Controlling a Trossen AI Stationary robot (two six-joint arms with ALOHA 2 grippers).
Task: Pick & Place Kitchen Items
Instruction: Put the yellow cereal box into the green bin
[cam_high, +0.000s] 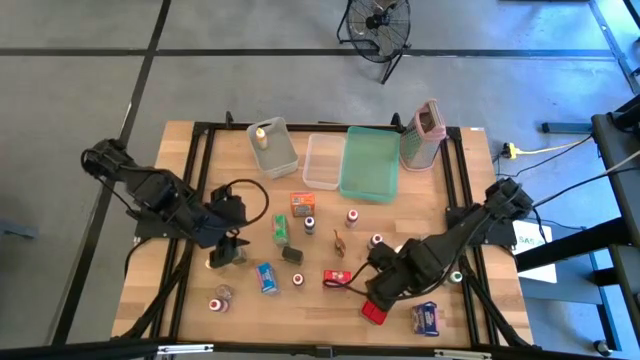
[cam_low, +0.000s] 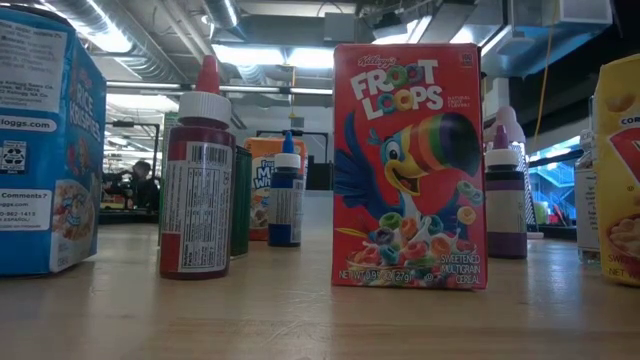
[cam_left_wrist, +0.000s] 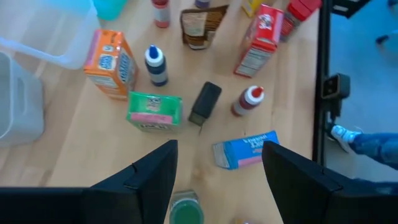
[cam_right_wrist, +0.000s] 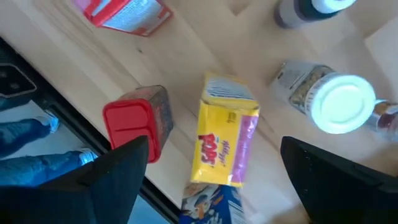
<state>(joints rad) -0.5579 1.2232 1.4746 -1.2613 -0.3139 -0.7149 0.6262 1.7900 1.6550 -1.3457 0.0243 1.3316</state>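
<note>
Small bottles, jars and boxes stand scattered over the wooden table (cam_high: 190, 150). My left gripper (cam_left_wrist: 217, 165) hangs open above a green-capped jar (cam_left_wrist: 185, 213); a blue packet (cam_left_wrist: 245, 149), a green box (cam_left_wrist: 154, 111) and a black item (cam_left_wrist: 205, 102) lie beyond it. In the high view it is at the table's left (cam_high: 228, 250). My right gripper (cam_right_wrist: 214, 168) is open, pointing down over a yellow box (cam_right_wrist: 224, 134) standing upright, with a red-lidded container (cam_right_wrist: 134, 121) and a white-lidded jar (cam_right_wrist: 339, 102) to either side. It hovers near the front right (cam_high: 385, 290).
Two clear bins (cam_high: 273, 145) (cam_high: 322, 160), a teal tray (cam_high: 368, 162) and a grey container with a pink rim (cam_high: 422, 135) stand along the far edge. A red cereal box (cam_low: 410, 165) and a red bottle (cam_low: 197, 180) stand upright. A person's legs (cam_left_wrist: 367, 140) show beyond the near edge.
</note>
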